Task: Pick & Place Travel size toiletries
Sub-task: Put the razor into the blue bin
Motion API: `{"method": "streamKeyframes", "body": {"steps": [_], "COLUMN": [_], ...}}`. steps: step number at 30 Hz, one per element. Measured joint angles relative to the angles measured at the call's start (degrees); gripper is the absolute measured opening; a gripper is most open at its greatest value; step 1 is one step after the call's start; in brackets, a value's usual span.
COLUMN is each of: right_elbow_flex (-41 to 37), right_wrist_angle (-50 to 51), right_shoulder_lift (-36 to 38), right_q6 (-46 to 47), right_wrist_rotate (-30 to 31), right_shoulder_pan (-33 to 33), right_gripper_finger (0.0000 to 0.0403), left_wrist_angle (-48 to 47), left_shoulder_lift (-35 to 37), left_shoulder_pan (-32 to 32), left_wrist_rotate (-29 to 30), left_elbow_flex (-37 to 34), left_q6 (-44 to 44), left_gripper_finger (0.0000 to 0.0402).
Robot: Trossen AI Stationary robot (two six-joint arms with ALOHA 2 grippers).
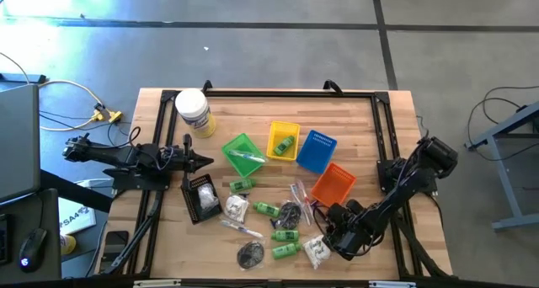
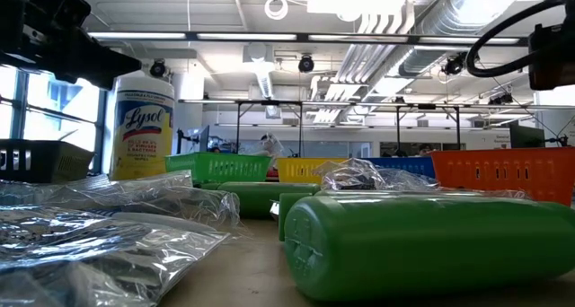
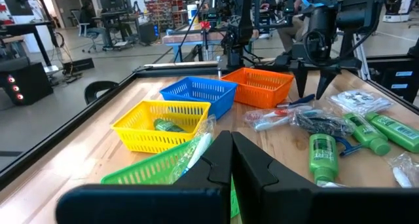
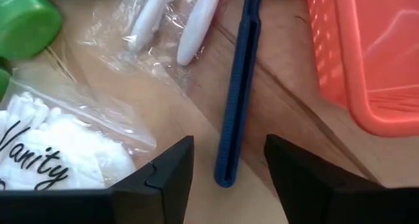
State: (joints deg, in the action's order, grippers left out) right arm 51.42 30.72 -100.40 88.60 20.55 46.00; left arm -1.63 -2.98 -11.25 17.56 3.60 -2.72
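Right up against the low camera lies a fat green plastic bottle (image 2: 422, 244) on its side, long axis running across the view, base end toward the crinkly clear wrappers (image 2: 99, 226) heaped beside it.

Under the right tool (image 4: 226, 168) there's a slim dark blue razor handle (image 4: 237, 86), smooth and straight, flat on the pale wooden tabletop (image 1: 253, 120). Its long axis runs away from the wrist camera, lined up with the gap between the fingers, which stand apart on either side of its near end without touching it. That tool sits low near the front right corner of the tabletop (image 1: 341, 225). Just beside the razor: an orange mesh plastic basket (image 4: 366, 54), a clear film pack with white sticks (image 4: 173, 18), and a clear bag of white cotton marked "Vanity" (image 4: 46, 145).

The other toiletries are scattered over the front middle of the tabletop: small green bottles (image 1: 268, 209), a black round pouch (image 1: 249, 253), white sachets (image 1: 235, 206).

The left tool (image 1: 200, 161) hangs over the left side with its fingers pressed together, holding nothing, just short of a green mesh basket (image 1: 242, 153) that has a wrapped stick in it. A yellow mesh basket (image 1: 284, 141) holds one green bottle, and a blue one (image 1: 317, 151) sits between yellow and orange. A white jar with a yellow label (image 1: 193, 112) stands toward the back left corner.
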Motion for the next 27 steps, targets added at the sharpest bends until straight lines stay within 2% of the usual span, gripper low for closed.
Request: {"method": "streamKeyframes", "body": {"steps": [5,12,14,21,24,27], "right_elbow_flex": [-0.15,-0.31,-0.33,-0.31,0.54,2.12], "right_wrist_angle": [0.41,1.35,0.88,-0.02,-0.68,-0.58], "right_shoulder_lift": [0.02,-0.04,-0.06,1.66,3.37,4.33], "right_q6": [-0.07,-0.14,-0.14,-0.39,-1.76,-3.68], "right_wrist_rotate": [-0.34,-0.67,-0.77,-1.54,-2.71,-0.91], "right_shoulder_pan": [0.00,0.09,0.09,1.16,2.45,3.24], "right_gripper_finger": [0.0142,0.0038,0.0020,0.0045,0.0036,0.0021], "left_wrist_angle": [0.00,0.00,0.00,0.00,0.02,0.02], "left_shoulder_lift": [0.00,0.00,0.00,0.00,0.00,0.00], "left_shoulder_pan": [0.00,0.00,0.00,0.00,0.00,0.00], "left_wrist_rotate": [0.00,0.00,0.00,0.00,0.00,0.00], "left_elbow_flex": [0.00,0.00,0.00,0.00,0.00,0.00], "left_q6": [0.00,0.00,0.02,0.02,0.02,0.02], "left_gripper_finger": [0.0000,0.0000,0.0000,0.0000,0.0000,0.0000]}}
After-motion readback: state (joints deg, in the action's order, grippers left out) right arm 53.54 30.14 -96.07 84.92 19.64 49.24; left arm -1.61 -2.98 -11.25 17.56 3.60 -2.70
